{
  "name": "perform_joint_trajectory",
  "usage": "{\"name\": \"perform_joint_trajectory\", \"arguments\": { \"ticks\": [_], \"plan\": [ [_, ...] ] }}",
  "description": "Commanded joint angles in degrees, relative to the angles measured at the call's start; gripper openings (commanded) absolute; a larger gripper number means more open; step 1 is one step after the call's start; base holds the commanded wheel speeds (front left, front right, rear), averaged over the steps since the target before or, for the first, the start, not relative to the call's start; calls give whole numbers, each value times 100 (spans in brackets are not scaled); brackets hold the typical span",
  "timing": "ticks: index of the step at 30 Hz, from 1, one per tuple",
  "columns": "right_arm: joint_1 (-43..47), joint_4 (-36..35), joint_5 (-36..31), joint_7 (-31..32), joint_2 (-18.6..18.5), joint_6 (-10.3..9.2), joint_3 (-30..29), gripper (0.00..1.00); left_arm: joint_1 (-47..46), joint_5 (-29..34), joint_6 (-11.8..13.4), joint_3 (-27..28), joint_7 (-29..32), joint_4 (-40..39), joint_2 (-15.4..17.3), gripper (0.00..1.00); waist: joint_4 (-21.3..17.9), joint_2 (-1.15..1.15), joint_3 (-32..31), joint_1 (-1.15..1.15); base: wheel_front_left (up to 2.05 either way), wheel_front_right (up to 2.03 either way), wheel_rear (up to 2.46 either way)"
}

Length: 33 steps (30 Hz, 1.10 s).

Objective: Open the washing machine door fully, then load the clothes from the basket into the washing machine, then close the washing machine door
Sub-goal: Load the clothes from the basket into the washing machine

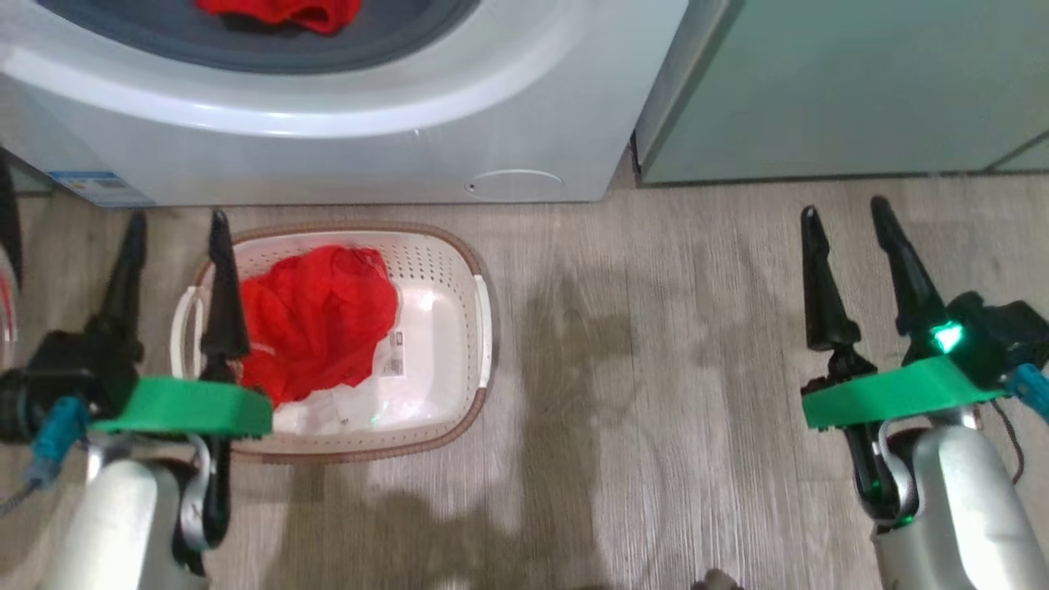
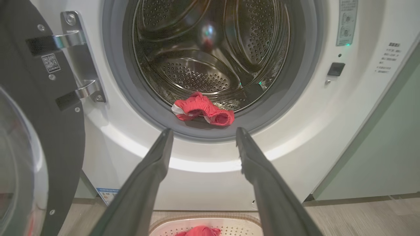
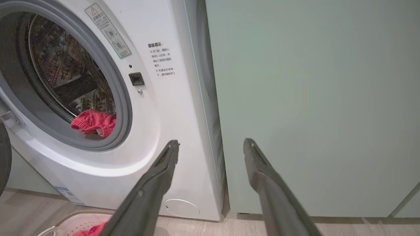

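The washing machine [image 2: 328, 131] stands with its door [image 2: 39, 124] swung open to the left. One red garment [image 2: 203, 110] lies on the grey gasket at the drum's mouth, also in the head view as red cloth [image 1: 283, 12] and in the right wrist view as a red bundle [image 3: 94, 123]. The basket [image 1: 352, 227] sits on the floor before the machine with red clothes [image 1: 315, 324] in its left half. My left gripper [image 1: 174, 229] is open above the basket's left side, its right finger over the rim. My right gripper [image 1: 846, 213] hangs open over bare floor to the right.
A pale green cabinet [image 1: 844, 90] stands right of the machine, and my right gripper [image 3: 211, 142] points at the seam between them. The round service flap [image 1: 514, 184] sits low on the machine's front. Wood-look floor [image 1: 639, 369] lies between the basket and my right arm.
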Motion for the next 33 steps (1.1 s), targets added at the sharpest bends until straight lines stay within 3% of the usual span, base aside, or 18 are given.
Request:
{"name": "perform_joint_trajectory", "arguments": {
  "ticks": [1,14,33],
  "plan": [
    [41,-146,-44,22,-11,0,130,100,-31,66,34,164,-65,-151,54,100,57,0,-104,1,0,0,0],
    [214,-80,-120,167,-11,0,167,100,277,41,61,21,-38,39,14,100,126,0,-303,1,0,0,0],
    [106,-155,-86,156,-11,0,233,100,-39,24,92,21,72,81,144,100,103,0,-94,1,0,0,0]
  ]
}}
